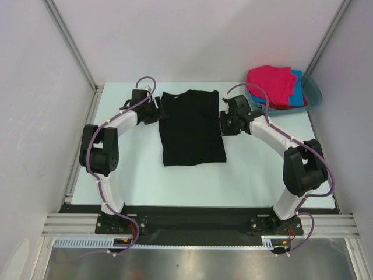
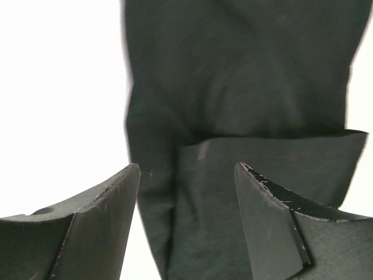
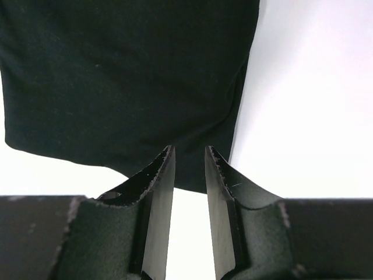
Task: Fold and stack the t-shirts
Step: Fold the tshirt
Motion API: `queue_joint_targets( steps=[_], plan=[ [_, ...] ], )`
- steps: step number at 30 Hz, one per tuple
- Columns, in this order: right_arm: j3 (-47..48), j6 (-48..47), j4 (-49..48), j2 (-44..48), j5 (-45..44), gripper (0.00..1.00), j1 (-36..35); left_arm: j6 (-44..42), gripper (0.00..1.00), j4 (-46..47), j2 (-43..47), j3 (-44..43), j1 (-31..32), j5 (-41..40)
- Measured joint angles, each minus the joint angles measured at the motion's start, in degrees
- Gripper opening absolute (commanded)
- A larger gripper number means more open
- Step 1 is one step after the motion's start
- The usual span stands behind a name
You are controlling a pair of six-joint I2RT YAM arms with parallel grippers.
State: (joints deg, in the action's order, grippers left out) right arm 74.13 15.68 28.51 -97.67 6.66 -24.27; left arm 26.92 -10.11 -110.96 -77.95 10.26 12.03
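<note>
The white surface (image 1: 262, 181) carries 1 spread garment. The black t-shirt (image 1: 192, 128) lies flat at its middle, collar toward the far edge and hem toward the arms. Its outline is a narrow rectangle, so both sleeves appear to be turned in already. The left wrist view is dark and soft, but it shows a flap lying over the body cloth.

At the far right corner sits the teal basin (image 1: 315, 92). It holds the 3 other shirts in a loose heap: the pink shirt (image 1: 271, 81) on top, the blue shirt (image 1: 299, 87) under it and a strip of the red shirt (image 1: 285, 107) at the near rim.

The 2 hands flank the black shirt about midway along its sides. The left hand (image 1: 158, 111) is at the left edge with its fingers spread wide and nothing between them. The right hand (image 1: 223, 121) is at the right edge. Its fingers are parted by only a slim gap, bare surface shows through the gap, and no cloth is pinched.

The cloth looks light, limp and thin. It will sag, drag and crease, and it will not hold a shape on its own. A sound hold would likely be a pinch at each top corner, taking both layers of the turned-in edge. Lifting the 2 corners level and together should stop the fold from skewing. A grip that catches only 1 layer may pull the sleeve back out.
</note>
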Motion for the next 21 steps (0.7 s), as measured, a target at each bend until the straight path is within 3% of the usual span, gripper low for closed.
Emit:
queue_joint_targets(
  steps=[9, 21],
  plan=[
    [0.0, -0.3, 0.0, 0.0, 0.0, 0.33, 0.0, 1.3, 0.77, -3.1, -1.8, 0.0, 0.1, -2.2],
    [0.0, -0.5, 0.5, -0.1, -0.2, 0.33, 0.1, 3.7, 0.77, -0.3, -6.3, -0.7, 1.3, 2.0]
  ],
)
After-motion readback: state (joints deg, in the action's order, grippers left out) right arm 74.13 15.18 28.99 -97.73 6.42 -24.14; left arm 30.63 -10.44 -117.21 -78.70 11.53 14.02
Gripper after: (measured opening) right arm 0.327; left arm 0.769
